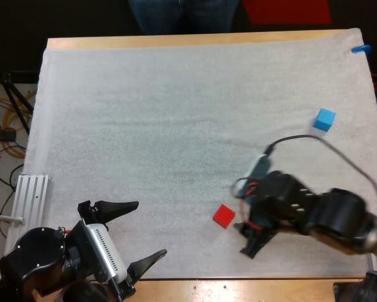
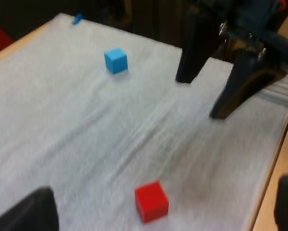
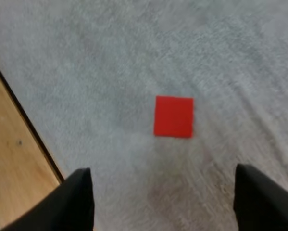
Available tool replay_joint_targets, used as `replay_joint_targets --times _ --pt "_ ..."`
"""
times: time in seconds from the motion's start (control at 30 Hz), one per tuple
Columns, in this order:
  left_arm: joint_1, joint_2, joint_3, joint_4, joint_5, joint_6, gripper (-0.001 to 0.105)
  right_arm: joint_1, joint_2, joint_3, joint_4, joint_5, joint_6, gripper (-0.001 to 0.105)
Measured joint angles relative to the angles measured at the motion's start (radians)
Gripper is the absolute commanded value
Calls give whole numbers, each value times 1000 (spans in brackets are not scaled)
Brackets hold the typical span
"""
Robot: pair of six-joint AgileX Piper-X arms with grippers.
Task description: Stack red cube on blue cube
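High view, red cube: the red cube (image 1: 224, 216) sits flat on the white mat (image 1: 175, 113) toward the near edge. It is not lifted.
High view, blue cube: the blue cube (image 1: 325, 119) stands well apart from it, toward the far right, with nothing on top.
High view, right gripper: your right gripper (image 1: 243, 221) is just beside the red cube, spread open and holding nothing.
High view, left gripper: your left gripper (image 1: 151, 228) waits at the near left corner, spread wide and empty, well apart from both cubes.
Left wrist view, cubes: both rest on the mat, red near and blue far. The right gripper hangs above the mat between them, nearer the red one and not touching it.
Right wrist view, fingers: the black fingers (image 3: 74, 199) stand far apart, with the red cube ahead of the gap and clear of both. The wooden table edge runs just beside.
Done, as I judge it: no part of the stack, only a lining-up on the red cube.
Left for you: move onto the red cube and close on it, lift it, carry it to the blue cube, set it squarely on top, then release.
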Motion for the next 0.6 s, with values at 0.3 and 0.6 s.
replay_joint_targets --times 0.3,0.6 --pt "0 0 0 6 0 0 87 41 228 0 -83 6 14 59" --pt "0 0 0 6 0 0 87 41 443 0 -93 36 59 59"
